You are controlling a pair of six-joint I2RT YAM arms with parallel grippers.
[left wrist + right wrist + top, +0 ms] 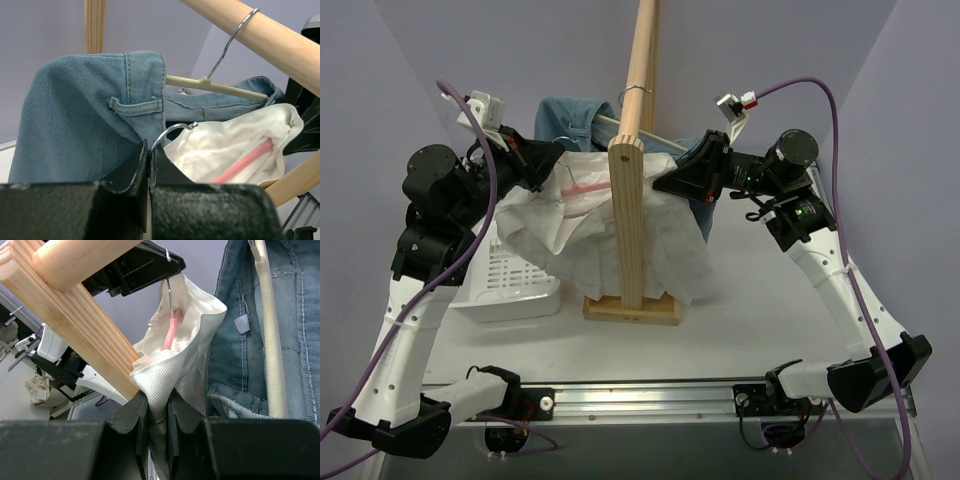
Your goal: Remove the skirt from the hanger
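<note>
The white skirt (570, 235) hangs bunched behind the wooden post, between my two grippers. The pink hanger (245, 161) lies inside the skirt's waist; its bar also shows in the right wrist view (170, 332). My left gripper (149, 150) is shut on the hanger's metal hook (172, 132), at the skirt's left side (545, 165). My right gripper (157, 402) is shut on a fold of the skirt's (165, 375) edge, at the skirt's right side (665, 185). Most of the hanger is hidden by fabric.
A blue denim garment (85, 115) hangs on an off-white hanger (215, 85) from the wooden rod (645, 60) just behind the skirt. The wooden post (625, 220) and its base (632, 308) stand mid-table. A white basket (515, 280) sits at the left.
</note>
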